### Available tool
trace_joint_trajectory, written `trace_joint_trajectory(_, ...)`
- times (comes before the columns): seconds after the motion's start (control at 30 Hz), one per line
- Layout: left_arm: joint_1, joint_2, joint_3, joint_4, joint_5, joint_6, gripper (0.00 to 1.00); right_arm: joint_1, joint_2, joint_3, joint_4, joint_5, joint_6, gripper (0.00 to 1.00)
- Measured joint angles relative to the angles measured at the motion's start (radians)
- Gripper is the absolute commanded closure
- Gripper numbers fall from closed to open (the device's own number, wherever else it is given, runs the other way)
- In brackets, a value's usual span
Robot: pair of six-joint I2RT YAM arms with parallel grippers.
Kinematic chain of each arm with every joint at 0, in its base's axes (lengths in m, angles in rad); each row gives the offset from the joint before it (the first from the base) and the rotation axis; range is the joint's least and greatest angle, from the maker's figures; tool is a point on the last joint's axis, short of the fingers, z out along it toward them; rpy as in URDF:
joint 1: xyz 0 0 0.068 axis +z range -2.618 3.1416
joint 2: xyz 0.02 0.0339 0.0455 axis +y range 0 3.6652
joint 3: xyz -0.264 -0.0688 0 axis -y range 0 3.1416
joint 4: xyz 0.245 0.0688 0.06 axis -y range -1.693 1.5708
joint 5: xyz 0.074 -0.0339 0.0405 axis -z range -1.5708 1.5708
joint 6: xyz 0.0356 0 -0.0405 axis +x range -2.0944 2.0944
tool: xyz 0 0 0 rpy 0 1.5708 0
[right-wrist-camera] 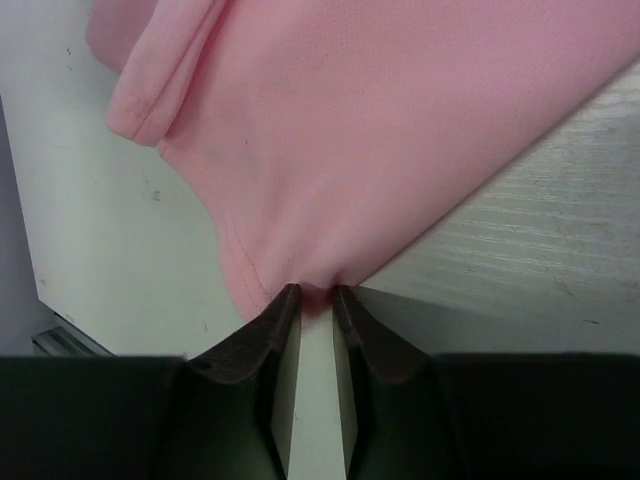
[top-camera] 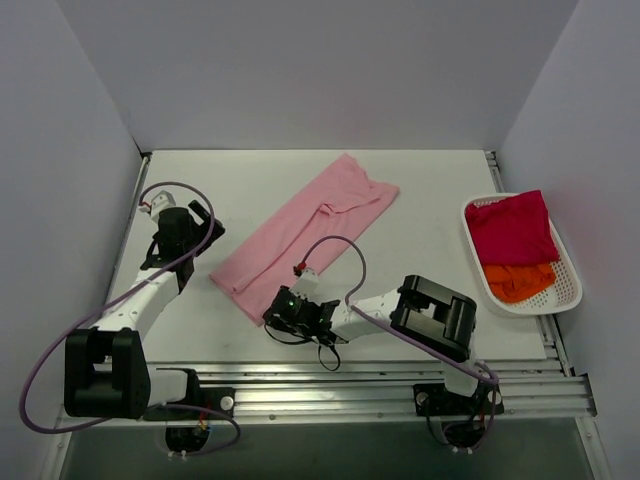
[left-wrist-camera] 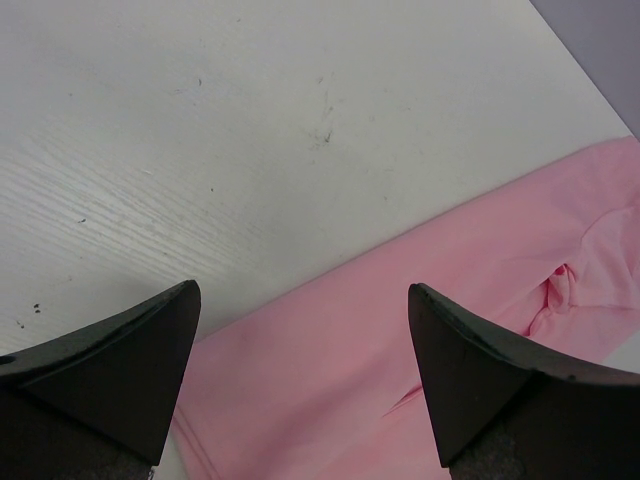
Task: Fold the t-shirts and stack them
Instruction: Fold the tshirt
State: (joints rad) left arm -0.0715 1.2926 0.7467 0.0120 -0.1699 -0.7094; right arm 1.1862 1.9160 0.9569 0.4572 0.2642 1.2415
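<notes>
A light pink t-shirt [top-camera: 300,230] lies folded into a long strip, running diagonally across the middle of the table. My right gripper [top-camera: 272,316] is at its near corner. In the right wrist view the gripper [right-wrist-camera: 316,295] is shut, with the hem corner of the pink t-shirt [right-wrist-camera: 380,120] pinched between its tips. My left gripper [top-camera: 203,222] hovers by the strip's left edge. Its wrist view shows the gripper [left-wrist-camera: 300,290] wide open above the pink cloth [left-wrist-camera: 400,340], holding nothing. A magenta-red t-shirt [top-camera: 510,228] and an orange one [top-camera: 518,280] lie bunched in a basket.
The white basket [top-camera: 575,288] stands at the table's right edge. White walls close the table in at the back and on both sides. An aluminium rail [top-camera: 350,385] runs along the near edge, and purple cables loop from both arms.
</notes>
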Motion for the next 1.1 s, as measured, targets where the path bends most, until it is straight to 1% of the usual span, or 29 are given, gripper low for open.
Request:
trace_joint_trajectory(0.13,0.004,0.0,-0.002,0.002,0.0,0.0,0.06,-0.006,0.002,-0.022,0.037,-0.013,0.008,0.94)
trace_joint_trajectory(0.17,0.004,0.0,-0.004,0.005,0.0,0.0,0.06,-0.01,0.008,-0.023,0.05,-0.018,0.008,0.99)
trace_joint_trajectory(0.3,0.008,0.001,-0.013,0.008,0.001,0.0,0.06,-0.028,0.034,-0.026,0.115,-0.043,0.009,1.0)
trace_joint_trajectory(0.43,0.01,0.002,-0.018,0.008,0.002,0.0,0.06,-0.048,0.024,-0.082,0.192,-0.054,0.019,1.0)
trace_joint_trajectory(0.57,0.01,0.002,-0.028,0.023,0.009,0.0,0.06,-0.069,-0.104,-0.236,0.181,-0.018,0.031,1.0)
trace_joint_trajectory(0.73,0.01,0.003,-0.044,0.038,0.023,-0.002,0.06,-0.131,-0.319,-0.427,0.079,0.027,0.058,1.0)
trace_joint_trajectory(0.8,0.01,0.006,-0.048,0.045,0.03,-0.005,0.06,-0.15,-0.408,-0.483,-0.002,0.059,0.074,1.0)
trace_joint_trajectory(1.0,0.0,0.003,-0.076,0.052,0.044,-0.02,0.06,-0.169,-0.662,-0.57,-0.304,0.164,0.17,1.0)
trace_joint_trajectory(1.1,-0.039,-0.002,-0.095,0.04,0.036,-0.023,0.06,-0.21,-0.768,-0.588,-0.423,0.204,0.216,1.0)
